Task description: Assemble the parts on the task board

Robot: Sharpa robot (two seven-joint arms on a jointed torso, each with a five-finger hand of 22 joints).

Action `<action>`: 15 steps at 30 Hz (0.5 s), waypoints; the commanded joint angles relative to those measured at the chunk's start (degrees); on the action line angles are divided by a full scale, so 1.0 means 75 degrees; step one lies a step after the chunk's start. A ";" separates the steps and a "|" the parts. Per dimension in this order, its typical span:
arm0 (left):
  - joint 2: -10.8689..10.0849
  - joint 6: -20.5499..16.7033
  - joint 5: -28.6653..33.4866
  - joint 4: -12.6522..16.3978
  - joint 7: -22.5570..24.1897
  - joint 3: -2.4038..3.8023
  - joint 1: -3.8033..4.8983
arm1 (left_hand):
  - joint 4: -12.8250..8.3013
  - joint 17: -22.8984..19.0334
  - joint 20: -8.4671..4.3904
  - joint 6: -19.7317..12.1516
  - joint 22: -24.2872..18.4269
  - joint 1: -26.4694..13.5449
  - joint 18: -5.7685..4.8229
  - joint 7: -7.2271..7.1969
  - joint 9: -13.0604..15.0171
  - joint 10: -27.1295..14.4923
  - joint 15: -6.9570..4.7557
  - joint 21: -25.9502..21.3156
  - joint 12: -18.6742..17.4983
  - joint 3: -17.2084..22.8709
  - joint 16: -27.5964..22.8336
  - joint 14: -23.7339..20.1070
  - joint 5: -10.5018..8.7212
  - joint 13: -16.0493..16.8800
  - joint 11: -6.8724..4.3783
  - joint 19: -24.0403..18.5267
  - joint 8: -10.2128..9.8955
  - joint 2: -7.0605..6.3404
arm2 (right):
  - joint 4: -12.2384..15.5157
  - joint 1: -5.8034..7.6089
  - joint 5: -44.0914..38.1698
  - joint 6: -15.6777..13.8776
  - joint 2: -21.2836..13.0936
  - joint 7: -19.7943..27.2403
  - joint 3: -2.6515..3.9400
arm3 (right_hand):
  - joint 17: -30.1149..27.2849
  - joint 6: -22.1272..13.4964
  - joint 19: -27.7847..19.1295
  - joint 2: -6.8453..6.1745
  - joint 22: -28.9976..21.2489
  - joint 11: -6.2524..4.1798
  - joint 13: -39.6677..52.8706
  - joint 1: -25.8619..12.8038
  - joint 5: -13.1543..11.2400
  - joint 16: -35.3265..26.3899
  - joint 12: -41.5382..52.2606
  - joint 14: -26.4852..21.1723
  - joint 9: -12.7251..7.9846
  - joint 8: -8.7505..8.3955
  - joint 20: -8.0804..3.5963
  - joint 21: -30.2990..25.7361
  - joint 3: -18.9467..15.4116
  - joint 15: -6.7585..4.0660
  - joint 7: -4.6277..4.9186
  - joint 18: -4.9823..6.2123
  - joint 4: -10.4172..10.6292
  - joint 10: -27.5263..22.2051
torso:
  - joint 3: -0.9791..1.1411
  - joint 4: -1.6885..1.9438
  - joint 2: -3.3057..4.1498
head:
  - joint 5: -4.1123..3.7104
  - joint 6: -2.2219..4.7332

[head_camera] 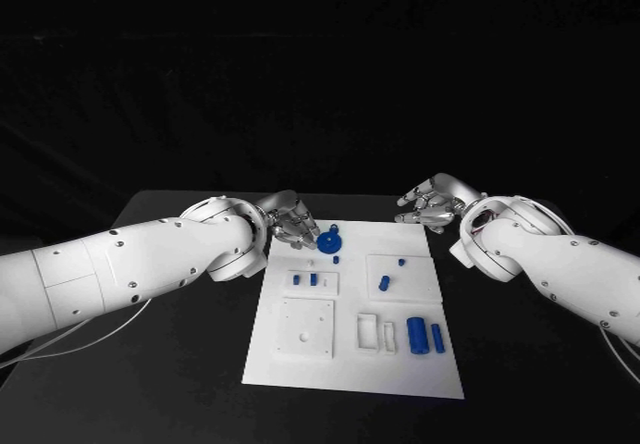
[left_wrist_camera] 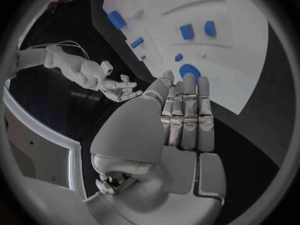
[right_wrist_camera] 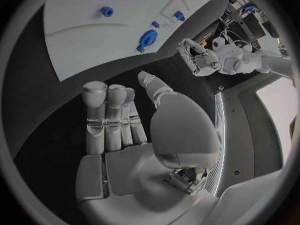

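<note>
Black matte table (head_camera: 160, 388), white flat board (head_camera: 353, 365) at its centre, long axis running 12 to 6 o'clock. Board surface smooth, with shallow raised rectangular frames and slots. Blue parts scattered on it: a round disc (head_camera: 329, 242) at the 12 o'clock end near the left corner; two small blocks (head_camera: 304, 277) in a framed patch at about 10 o'clock; a short peg (head_camera: 384, 282) and a tiny stud (head_camera: 398, 263) in the square panel toward 1 o'clock; two smooth cylinders (head_camera: 425, 335) lying side by side at about 4 o'clock, beside narrow white slots. A square white plate (head_camera: 307, 326) with small holes sits toward 8 o'clock. Left hand (head_camera: 291, 225), silver metal with segmented fingers, hovers at the board's 11 o'clock corner, just beside the disc; fingers bent and held together, palm bare, nothing in it. In its wrist view the fingertips (left_wrist_camera: 187, 82) lie just short of the disc, contact cannot be told. Right hand (head_camera: 429, 205) sits at 1 o'clock off the board's far corner, over bare table; fingers loosely extended, slightly apart, holding nothing. Both white arms flank the board; nothing lies between either hand and the parts.
</note>
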 commanded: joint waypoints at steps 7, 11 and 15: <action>0.0634 -0.0337 -0.1718 -0.0730 0.1491 -0.0205 0.0001 | -0.0359 0.0192 -0.0023 0.0133 0.0714 -0.0194 0.0222 0.0011 -0.0009 -0.0137 -0.0048 0.0146 -0.0042 0.0156 0.0194 0.0218 -0.0062 -0.0014 0.0018 0.0108 -0.0025 -0.0030 | -0.0028 -0.0004 0.0047 -0.0170 0.0074 0.0233 0.0003 | -0.0037 0.0044 0.0167 -0.0019 0.0539 -0.0043 -0.0297 -0.0085 0.0043 -0.0068 -0.0224 0.0025 -0.0011 -0.0038 -0.0032 -0.0245 0.0026 -0.0005 -0.0002 0.0061 -0.0023 0.0085 | 0.0005 -0.0030 0.0031 | -0.0016 0.0068; 0.0876 -0.0252 -0.2056 -0.1002 0.1574 -0.0303 -0.0025 | -0.0231 0.0388 0.0022 0.0030 0.0522 -0.0459 0.0223 -0.0009 -0.0006 -0.0290 -0.0029 -0.0172 -0.0039 -0.0012 0.0540 0.0215 -0.0138 -0.0012 0.0046 0.0378 -0.0019 -0.0205 | -0.0031 -0.0004 0.0055 -0.0183 0.0100 0.0251 0.0003 | -0.0069 0.0037 0.0159 -0.0015 0.0517 -0.0043 -0.0354 -0.0078 0.0045 -0.0100 -0.0235 0.0024 -0.0010 -0.0038 -0.0031 -0.0350 0.0025 -0.0003 -0.0001 0.0068 -0.0030 0.0079 | 0.0000 -0.0021 0.0040 | -0.0077 0.0073; 0.1087 -0.0130 -0.2350 -0.1236 0.1554 -0.0388 -0.0058 | -0.0134 0.0503 0.0010 -0.0035 0.0463 -0.0433 0.0196 -0.0018 -0.0007 -0.0333 -0.0031 -0.0355 -0.0033 -0.0081 0.0811 0.0131 -0.0161 -0.0009 0.0050 0.0531 -0.0021 -0.0248 | -0.0028 -0.0004 0.0058 -0.0194 0.0124 0.0261 0.0003 | -0.0090 0.0034 0.0170 -0.0016 0.0516 -0.0045 -0.0462 -0.0082 0.0043 -0.0112 -0.0280 0.0025 -0.0010 -0.0036 -0.0033 -0.0396 0.0029 -0.0005 0.0000 0.0065 -0.0031 0.0086 | 0.0004 -0.0034 0.0060 | -0.0069 0.0095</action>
